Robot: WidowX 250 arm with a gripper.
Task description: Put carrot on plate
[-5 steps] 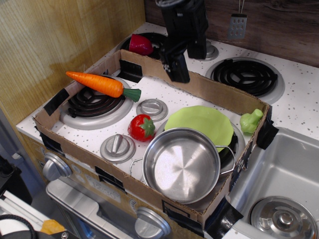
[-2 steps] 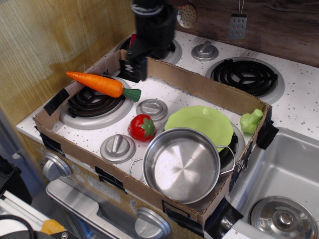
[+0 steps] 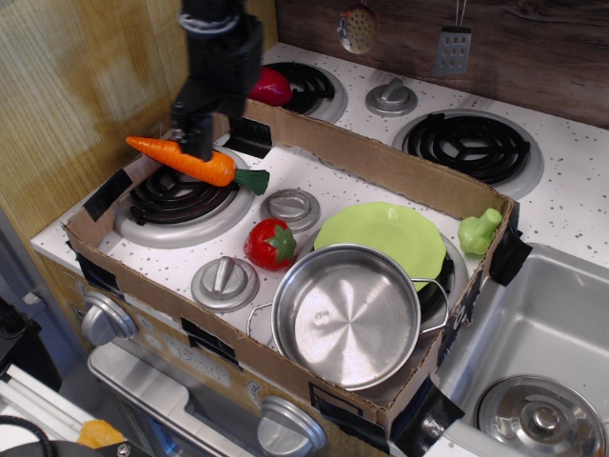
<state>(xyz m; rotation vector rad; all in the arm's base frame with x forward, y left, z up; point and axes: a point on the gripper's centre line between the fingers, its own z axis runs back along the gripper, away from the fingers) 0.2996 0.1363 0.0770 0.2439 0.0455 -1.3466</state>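
Carrot lies directly beneath pincer, on burner.

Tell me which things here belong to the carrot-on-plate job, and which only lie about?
For the job:
carrot
plate
tool

Only lying about:
steel pot
strawberry
green toy on the box corner

Glossy plastic carrot; shiny steel pot.
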